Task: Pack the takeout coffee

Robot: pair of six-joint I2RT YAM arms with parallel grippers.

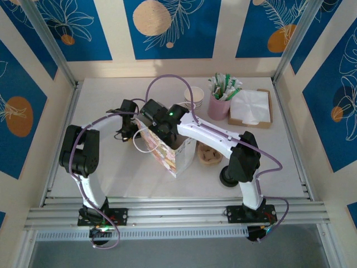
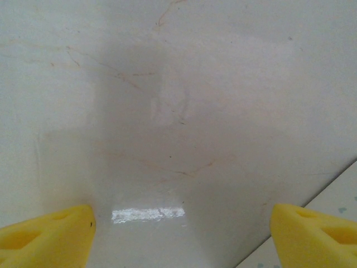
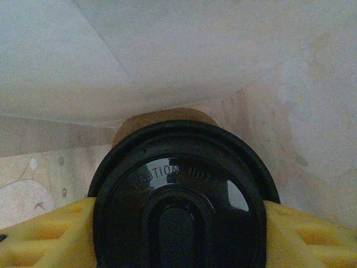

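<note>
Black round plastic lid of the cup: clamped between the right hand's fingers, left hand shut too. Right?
No: left wrist view shows the left hand open, yellow fingers wide apart. The black round plastic lid is clamped in the right hand.

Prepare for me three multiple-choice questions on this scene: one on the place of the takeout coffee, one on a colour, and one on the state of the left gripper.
1. Where is the takeout coffee?
A) on the table by the napkins
B) held by the right gripper inside the paper bag
C) on the stack of cups

2. What colour is its lid?
A) white
B) black
C) red

3. How is the left gripper?
A) shut on a napkin
B) shut on the cup
C) open, holding nothing

Answers: 1 B, the right wrist view shows bag walls around the gripped cup; 2 B, the lid is glossy black; 3 C, its fingers stand wide apart.
</note>
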